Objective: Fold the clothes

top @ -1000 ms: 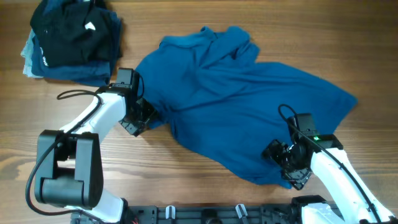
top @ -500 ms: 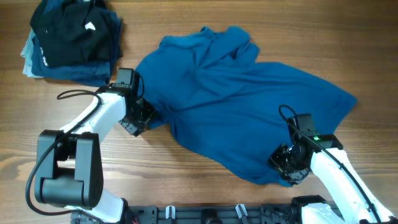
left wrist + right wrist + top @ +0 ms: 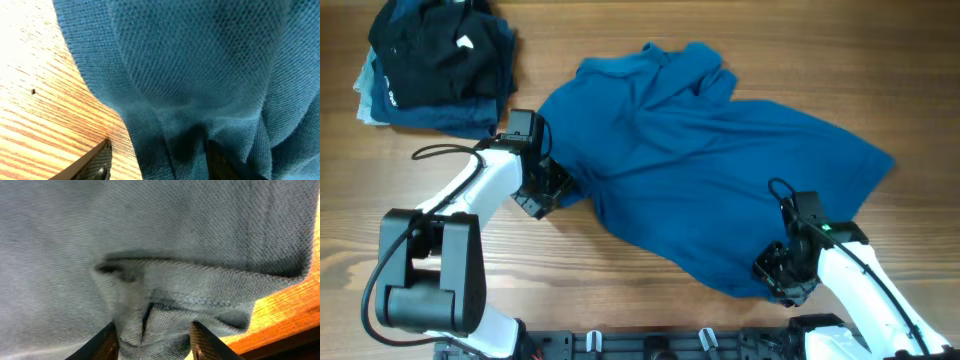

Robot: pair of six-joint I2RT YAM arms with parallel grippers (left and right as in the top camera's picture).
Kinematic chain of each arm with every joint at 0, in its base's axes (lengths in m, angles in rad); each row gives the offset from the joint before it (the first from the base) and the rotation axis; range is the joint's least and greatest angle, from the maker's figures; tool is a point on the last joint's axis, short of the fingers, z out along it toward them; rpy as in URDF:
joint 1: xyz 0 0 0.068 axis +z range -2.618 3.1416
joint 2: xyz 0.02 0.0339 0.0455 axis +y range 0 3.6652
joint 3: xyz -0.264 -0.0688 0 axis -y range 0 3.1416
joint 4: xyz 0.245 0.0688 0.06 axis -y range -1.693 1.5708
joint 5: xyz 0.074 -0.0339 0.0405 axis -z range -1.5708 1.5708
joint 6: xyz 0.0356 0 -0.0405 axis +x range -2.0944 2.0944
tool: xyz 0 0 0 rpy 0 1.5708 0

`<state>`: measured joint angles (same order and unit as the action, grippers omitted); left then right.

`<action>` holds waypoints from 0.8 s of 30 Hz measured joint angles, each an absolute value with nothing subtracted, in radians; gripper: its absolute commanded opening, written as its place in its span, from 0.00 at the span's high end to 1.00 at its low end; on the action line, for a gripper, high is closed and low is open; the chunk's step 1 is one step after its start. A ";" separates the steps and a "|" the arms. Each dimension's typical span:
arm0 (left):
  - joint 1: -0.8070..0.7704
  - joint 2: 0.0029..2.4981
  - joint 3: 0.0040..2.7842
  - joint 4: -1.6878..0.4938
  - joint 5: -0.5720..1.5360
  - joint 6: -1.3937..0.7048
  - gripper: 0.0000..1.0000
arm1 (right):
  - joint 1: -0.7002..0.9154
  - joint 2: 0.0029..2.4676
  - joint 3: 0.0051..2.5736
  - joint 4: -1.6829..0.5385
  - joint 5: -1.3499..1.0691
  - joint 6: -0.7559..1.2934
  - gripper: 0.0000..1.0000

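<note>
The clothes (image 3: 700, 170), one plain mid-blue shirt, lie crumpled across the middle and right of the table. My left gripper (image 3: 548, 188) sits at the shirt's left edge. In the left wrist view it (image 3: 160, 150) stands open, with the cloth (image 3: 200, 60) bunched between the jaws. A strip of bare wood shows between the left finger (image 3: 97, 162) and the fabric. My right gripper (image 3: 780, 275) is at the shirt's near right hem. In the right wrist view it (image 3: 152, 335) is closing on a gathered fold of the clothes (image 3: 150, 240), both fingers pressing fabric.
A stack of folded black, navy and pale garments (image 3: 435, 65) sits at the far left corner. The left arm's cable (image 3: 445, 150) loops over the wood beside it. The arm bases and a rail (image 3: 650, 345) line the near edge.
The right gripper has closed from wide open to about half open at the near hem and shifted slightly toward the near edge. The left arm and gripper have not moved.
</note>
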<state>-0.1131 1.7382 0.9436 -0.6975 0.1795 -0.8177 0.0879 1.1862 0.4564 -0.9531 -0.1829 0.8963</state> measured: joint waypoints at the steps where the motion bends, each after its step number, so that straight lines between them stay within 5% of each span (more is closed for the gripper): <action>1: -0.113 1.738 0.944 -0.698 0.180 -0.818 0.39 | 0.088 1.186 0.451 -0.950 -0.183 0.898 0.61; 8: -0.113 1.738 0.944 -0.698 0.180 -0.818 0.45 | 0.088 1.186 0.450 -0.945 -0.183 0.913 0.67; 9: -0.113 1.738 0.944 -0.698 0.180 -0.818 0.51 | 0.088 1.186 0.451 -0.946 -0.183 0.913 0.70; 11: -0.113 1.740 0.943 -0.698 0.179 -0.815 0.69 | 0.088 1.186 0.479 -0.975 -0.174 0.916 0.96; 14: -0.113 1.746 0.943 -0.692 0.179 -0.816 0.94 | 0.088 1.187 0.527 -1.004 -0.151 0.918 0.96; 24: -0.113 1.747 0.941 -0.695 0.207 -0.812 0.96 | 0.088 1.187 0.587 -1.033 -0.128 0.893 0.96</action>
